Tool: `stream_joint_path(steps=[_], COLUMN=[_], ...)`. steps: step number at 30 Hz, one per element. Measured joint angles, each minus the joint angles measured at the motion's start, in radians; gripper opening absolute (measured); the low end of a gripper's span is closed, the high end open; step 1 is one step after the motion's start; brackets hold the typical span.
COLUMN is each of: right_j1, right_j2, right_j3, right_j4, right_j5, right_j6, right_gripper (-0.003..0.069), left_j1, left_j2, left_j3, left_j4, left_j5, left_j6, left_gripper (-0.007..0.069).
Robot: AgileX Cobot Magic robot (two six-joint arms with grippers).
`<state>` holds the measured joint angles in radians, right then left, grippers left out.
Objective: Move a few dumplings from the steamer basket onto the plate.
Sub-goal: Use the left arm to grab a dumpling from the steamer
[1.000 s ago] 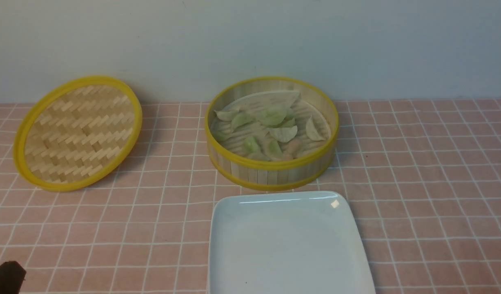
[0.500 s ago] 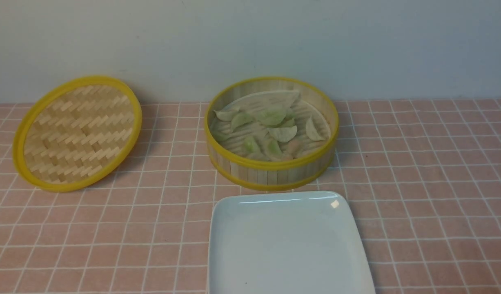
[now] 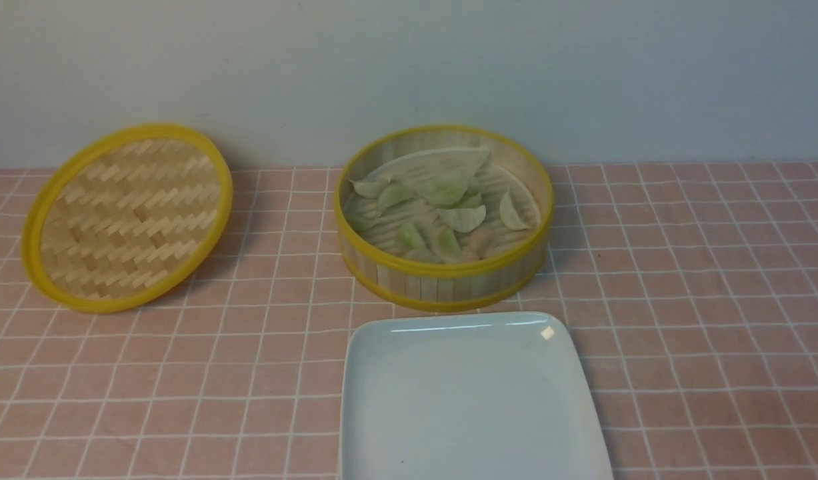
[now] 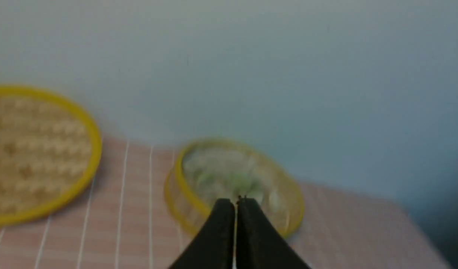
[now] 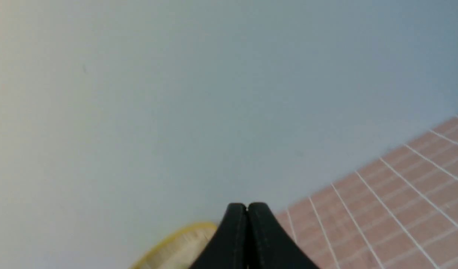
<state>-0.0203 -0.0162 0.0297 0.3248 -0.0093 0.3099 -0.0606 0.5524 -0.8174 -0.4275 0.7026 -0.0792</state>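
The steamer basket point(image 3: 443, 273) stands mid-table near the back wall, with several pale green dumplings point(image 3: 463, 217) on its slatted floor. The white square plate point(image 3: 472, 400) lies just in front of it and holds nothing. Neither gripper shows in the front view. In the left wrist view my left gripper point(image 4: 235, 203) is shut and empty, with the blurred basket point(image 4: 184, 183) beyond it. In the right wrist view my right gripper point(image 5: 246, 206) is shut and empty, facing the wall, with a yellow basket rim point(image 5: 173, 235) beside it.
The flat woven lid point(image 3: 125, 217) with a yellow rim leans at the back left; it also shows in the left wrist view point(image 4: 38, 153). A pink checked cloth point(image 3: 702, 300) covers the table. A pale wall point(image 3: 409, 67) rises close behind the basket.
A dark piece of the left arm at the bottom left corner of the front view one second ago has left the picture. Basket, dumplings, plate and lid have not moved.
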Motion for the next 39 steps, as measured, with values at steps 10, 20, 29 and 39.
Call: stream_joint_path(steps=[10, 20, 29, 39], right_j1=[0.0, 0.1, 0.121, 0.121], right_j2=[0.0, 0.345, 0.801, 0.883], right_j3=[-0.004, -0.571, -0.919, -0.939], right_j4=[0.086, -0.072, -0.138, -0.081], right_j5=[-0.188, 0.639, 1.065, 1.069], right_j6=[0.02, -0.098, -0.31, -0.339], right_gripper=[-0.0013, -0.0013, -0.0013, -0.0013], left_j1=[-0.002, -0.147, -0.312, -0.365], left_j2=[0.65, 0.956, 1.296, 1.663], left_j3=[-0.191, -0.476, -0.921, -1.259], left_j4=[-0.084, 0.007, 0.184, 0.249], left_j5=[0.414, 0.335, 0.335, 0.307], left_j6=[0.359, 0.347, 0.281, 0.21], left_gripper=[-0.0006, -0.0006, -0.0003, 0.0232])
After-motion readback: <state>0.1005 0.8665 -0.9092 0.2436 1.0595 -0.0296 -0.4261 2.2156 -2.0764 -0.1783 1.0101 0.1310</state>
